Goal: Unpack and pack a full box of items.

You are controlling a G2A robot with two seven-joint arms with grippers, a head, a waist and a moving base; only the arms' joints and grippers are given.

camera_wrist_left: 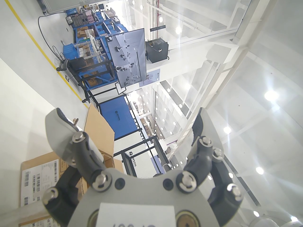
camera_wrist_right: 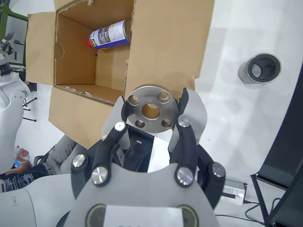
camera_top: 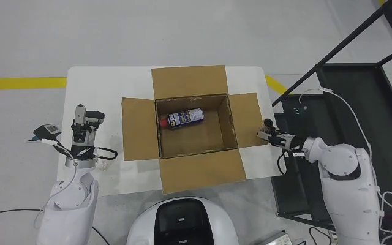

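An open cardboard box (camera_top: 190, 131) stands mid-table with its four flaps spread. Inside it lies a blue spray can (camera_top: 184, 117) with a red cap, also visible from the right wrist as the can (camera_wrist_right: 110, 37). My right gripper (camera_wrist_right: 152, 109) is shut on a round metal flange (camera_wrist_right: 151, 112) with several holes, held just over the box's right flap (camera_wrist_right: 170, 36); from above this gripper (camera_top: 264, 133) sits at that flap's outer edge. My left gripper (camera_wrist_left: 130, 128) is open, holds nothing and points upward, left of the box (camera_wrist_left: 97, 128); from above it (camera_top: 80, 116) stands over the table's left side.
A short grey metal cylinder with a black bore (camera_wrist_right: 260, 70) stands on the white table (camera_top: 104, 86) beyond the right flap. A black rack (camera_top: 349, 86) borders the table's right edge. A small grey device (camera_top: 46, 130) is mounted on my left wrist.
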